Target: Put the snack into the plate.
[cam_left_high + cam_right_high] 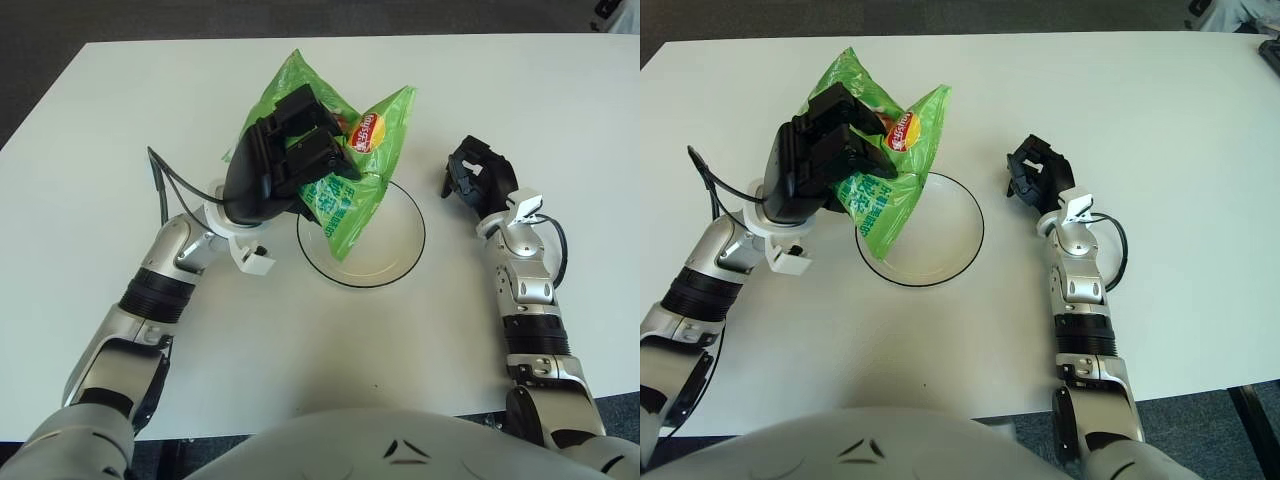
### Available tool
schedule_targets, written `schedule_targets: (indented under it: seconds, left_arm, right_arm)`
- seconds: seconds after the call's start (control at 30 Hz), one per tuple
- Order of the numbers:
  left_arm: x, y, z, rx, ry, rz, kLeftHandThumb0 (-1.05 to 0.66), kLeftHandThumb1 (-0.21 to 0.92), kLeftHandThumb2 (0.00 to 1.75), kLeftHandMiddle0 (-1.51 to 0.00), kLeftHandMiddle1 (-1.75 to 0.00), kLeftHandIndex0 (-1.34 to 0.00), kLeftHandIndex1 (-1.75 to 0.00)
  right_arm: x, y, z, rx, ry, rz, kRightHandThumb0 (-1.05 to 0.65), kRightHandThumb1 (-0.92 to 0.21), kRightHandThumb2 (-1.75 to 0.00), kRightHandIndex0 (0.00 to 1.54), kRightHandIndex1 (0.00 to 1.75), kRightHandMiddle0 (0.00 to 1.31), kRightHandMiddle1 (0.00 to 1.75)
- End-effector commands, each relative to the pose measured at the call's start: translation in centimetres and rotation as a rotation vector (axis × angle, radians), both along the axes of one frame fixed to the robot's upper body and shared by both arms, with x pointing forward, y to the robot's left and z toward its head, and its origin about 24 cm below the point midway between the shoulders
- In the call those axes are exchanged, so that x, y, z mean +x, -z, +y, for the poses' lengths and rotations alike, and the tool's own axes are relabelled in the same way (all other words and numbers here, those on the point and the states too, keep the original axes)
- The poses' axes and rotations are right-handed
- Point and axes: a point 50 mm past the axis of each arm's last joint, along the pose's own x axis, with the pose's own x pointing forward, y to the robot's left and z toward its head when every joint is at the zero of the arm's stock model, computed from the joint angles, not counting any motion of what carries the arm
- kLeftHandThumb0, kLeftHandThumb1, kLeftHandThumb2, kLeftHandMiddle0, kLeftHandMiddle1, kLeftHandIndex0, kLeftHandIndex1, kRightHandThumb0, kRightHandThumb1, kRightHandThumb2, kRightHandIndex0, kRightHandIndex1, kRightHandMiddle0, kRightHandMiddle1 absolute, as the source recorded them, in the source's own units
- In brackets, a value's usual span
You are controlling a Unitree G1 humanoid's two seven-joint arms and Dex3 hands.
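- Green chip bag (pixel 345 165) hanging tilted in the air, lower corner dipping over the left half of the plate, upper part reaching past the plate's far-left rim.
- Left hand (pixel 290 155) clamping the bag, dark fingers (pixel 330 165) curled tight round its crinkled middle, palm facing right.
- Clear glass plate (pixel 405 262) sitting on the white table (pixel 540 110), right half and near rim showing bare; whether the bag's tip is touching the plate floor, cannot tell.
- Left forearm (pixel 175 260) crossing the table from the near-left, black cable (pixel 165 185) looping just beside the wrist.
- Right hand (pixel 480 172) showing just right of the plate's far-right rim, apart from it, fingers curled loosely inward and gripping nothing.
- Wide open tabletop lying beyond the bag, to the far right, and along the near edge in front of the plate.
- Dark floor (pixel 60 30) bordering the table's far and left edges.
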Motion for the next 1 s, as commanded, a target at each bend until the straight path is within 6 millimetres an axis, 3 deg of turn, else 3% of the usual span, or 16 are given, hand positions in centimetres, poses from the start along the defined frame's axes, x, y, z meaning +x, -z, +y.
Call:
schedule_targets:
  seconds: [0.0, 0.97]
  left_arm:
    - [-0.21, 0.0, 0.31, -0.016, 0.001, 0.008, 0.42, 0.45, 1.14, -0.5, -1.75, -0.66, -1.75]
    - [-0.19, -0.23, 0.46, -0.016, 0.002, 0.01, 0.42, 0.45, 1.14, -0.5, -1.75, -0.66, -1.75]
  right_arm:
    - [-3.31, 7.47, -0.04, 0.009, 0.019, 0.328, -0.42, -0.92, -0.5, 0.94, 1.75, 0.65, 1.63]
    - [-3.24, 7.28, 0.08, 0.009, 0.018, 0.326, -0.42, -0.92, -0.5, 0.94, 1.75, 0.65, 1.63]
